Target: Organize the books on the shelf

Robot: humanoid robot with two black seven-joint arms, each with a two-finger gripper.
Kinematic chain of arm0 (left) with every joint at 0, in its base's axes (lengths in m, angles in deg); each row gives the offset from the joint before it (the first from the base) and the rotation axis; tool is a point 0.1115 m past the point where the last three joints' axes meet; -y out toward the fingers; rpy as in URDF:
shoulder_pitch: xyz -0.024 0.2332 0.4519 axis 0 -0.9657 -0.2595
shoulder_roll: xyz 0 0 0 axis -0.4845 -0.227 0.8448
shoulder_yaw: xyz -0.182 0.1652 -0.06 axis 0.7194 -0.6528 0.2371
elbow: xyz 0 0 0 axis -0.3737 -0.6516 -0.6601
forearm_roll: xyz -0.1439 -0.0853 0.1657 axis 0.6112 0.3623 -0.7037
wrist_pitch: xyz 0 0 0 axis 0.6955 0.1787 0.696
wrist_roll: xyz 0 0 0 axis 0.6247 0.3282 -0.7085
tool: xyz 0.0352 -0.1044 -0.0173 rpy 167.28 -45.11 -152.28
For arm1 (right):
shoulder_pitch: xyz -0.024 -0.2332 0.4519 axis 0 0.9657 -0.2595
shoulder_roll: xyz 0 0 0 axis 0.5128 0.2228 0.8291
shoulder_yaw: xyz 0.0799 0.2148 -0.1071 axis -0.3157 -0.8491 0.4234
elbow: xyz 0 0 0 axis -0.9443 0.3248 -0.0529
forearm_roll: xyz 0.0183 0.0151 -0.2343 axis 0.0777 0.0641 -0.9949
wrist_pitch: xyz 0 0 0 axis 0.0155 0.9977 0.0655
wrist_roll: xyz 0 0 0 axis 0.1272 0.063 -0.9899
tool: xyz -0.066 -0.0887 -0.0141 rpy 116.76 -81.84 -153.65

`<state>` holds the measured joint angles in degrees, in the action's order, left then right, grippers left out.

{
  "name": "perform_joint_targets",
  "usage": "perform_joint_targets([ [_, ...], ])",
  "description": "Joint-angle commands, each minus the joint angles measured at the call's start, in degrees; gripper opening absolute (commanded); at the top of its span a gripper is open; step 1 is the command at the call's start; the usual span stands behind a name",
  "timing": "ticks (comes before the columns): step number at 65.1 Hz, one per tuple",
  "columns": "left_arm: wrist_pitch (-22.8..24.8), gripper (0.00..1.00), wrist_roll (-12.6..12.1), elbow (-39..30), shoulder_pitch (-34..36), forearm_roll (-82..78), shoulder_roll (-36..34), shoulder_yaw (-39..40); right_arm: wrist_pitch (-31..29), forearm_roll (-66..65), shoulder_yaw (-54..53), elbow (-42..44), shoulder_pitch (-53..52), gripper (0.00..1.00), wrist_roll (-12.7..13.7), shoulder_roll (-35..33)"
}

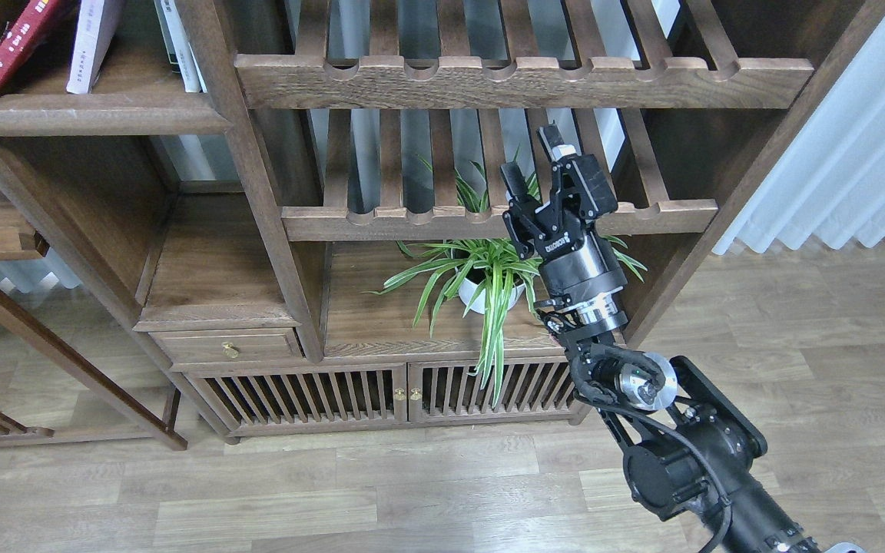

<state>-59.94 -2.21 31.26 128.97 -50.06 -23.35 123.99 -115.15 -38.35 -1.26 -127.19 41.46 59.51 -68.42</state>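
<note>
The shelf (97, 117) is the flat dark-brown board at the top left. On it a red book (11, 52) with white characters on its spine leans to the right. Beside it a pale lavender-white book (93, 42) leans the same way. A thin white book (177, 46) stands against the upright post. The tops of all three are cut off by the frame edge. My right gripper (532, 159) is open and empty. It points up in front of the lower slatted rack, far to the right of the books. My left gripper is out of view.
Two slatted racks with notched front rails (523, 81) (488, 221) fill the middle bay. A potted spider plant (481, 280) stands under them, just left of my right wrist. A small drawer (227, 347) and slatted cabinet doors (404, 393) lie below. White curtains (857, 153) hang at the right.
</note>
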Motion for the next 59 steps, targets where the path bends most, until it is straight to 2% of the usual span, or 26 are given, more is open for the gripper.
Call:
perform_joint_targets([
  [1,0.1,0.00,1.6,0.1,-0.1,-1.4,1.2,-1.7,0.0,0.0,0.2,0.0,0.5,0.83,0.0,0.0],
  [8,-0.4,0.00,3.7,0.1,-0.1,-1.9,2.4,-3.6,0.0,0.0,0.3,0.0,0.7,0.83,0.0,0.0],
  [11,-2.4,0.00,4.9,0.1,-0.1,-2.3,3.8,-4.2,0.0,0.0,0.3,0.0,0.9,0.83,0.0,0.0],
  [21,-7.2,0.00,6.4,0.1,-0.1,-3.8,6.4,-4.3,0.0,0.0,0.3,0.0,1.1,0.83,0.0,0.0],
  [22,-8.9,0.00,7.5,0.3,-0.1,-4.1,7.7,-4.3,0.0,0.0,0.3,0.0,1.1,0.83,0.0,0.0],
  [35,-15.4,0.00,11.0,0.4,-0.4,-6.1,10.9,-5.0,0.0,0.0,0.3,0.0,1.1,0.83,0.0,0.0],
  [59,-22.9,0.00,11.5,1.4,-0.2,-6.4,14.6,-4.7,0.0,0.0,0.3,0.0,1.3,0.83,0.0,0.0],
])
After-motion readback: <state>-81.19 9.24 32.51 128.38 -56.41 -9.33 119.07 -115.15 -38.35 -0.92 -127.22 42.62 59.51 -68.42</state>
